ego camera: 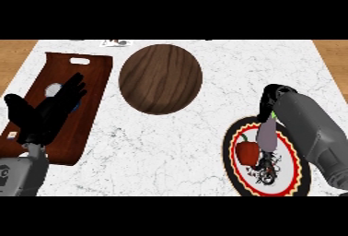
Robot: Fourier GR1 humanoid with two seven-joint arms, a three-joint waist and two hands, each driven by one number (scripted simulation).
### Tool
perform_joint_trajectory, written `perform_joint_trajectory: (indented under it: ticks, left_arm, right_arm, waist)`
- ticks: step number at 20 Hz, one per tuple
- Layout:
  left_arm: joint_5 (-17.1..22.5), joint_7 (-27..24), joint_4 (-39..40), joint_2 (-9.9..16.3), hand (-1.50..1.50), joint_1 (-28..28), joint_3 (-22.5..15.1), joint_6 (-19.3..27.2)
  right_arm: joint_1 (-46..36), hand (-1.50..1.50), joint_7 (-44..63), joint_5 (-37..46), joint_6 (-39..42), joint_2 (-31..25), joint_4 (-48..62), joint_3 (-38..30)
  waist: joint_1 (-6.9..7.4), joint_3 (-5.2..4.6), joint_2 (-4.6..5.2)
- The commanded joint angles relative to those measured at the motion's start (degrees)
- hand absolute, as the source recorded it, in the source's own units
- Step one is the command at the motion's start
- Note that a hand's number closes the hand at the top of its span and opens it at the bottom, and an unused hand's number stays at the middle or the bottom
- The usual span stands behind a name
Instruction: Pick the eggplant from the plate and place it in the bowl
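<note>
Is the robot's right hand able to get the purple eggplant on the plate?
Probably yes: the right hand is already at the purple eggplant's top end on the red-and-yellow-rimmed plate, and nothing blocks it.

Forearms: both were grey and rounded.
Left hand [42, 110]: it was black.
Right hand [270, 99]: it was black, mostly hidden.
</note>
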Motion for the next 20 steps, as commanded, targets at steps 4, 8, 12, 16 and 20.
perform_joint_trajectory:
  ticks: [4,8,12,16,20]
  left_arm:
    - [-0.54,3.21,-3.69,-1.53,0.0,0.22,0.34,1.84]
    - [-0.84,2.0,-1.7,-0.67,0.0,1.66,1.53,2.19]
    - [0.9,1.96,-2.02,1.04,0.0,3.53,3.47,0.34]
    - [-1.2,0.53,-1.08,-0.48,0.0,3.51,2.35,1.65]
    - [-0.31,0.66,-1.57,0.3,0.0,3.44,3.48,0.88]
  right_arm:
    - [2.81,1.5,-3.75,1.65,-6.34,1.28,-2.67,-0.55]
    - [9.72,1.5,-8.18,3.57,-22.37,5.63,-14.04,1.96]
    - [17.64,1.5,-10.27,4.97,-31.03,5.12,-24.16,3.51]
    - [22.65,1.5,-8.58,4.58,-29.92,1.7,-39.24,4.34]
    - [26.25,1.5,-1.9,4.02,-24.57,-1.26,-56.89,5.42]
  waist:
    - [-0.7,0.68,0.38]
    - [-4.09,0.63,-1.03]
    - [-4.66,0.57,-1.14]
    - [-4.94,0.52,-0.91]
    - [-4.95,0.49,-0.96]
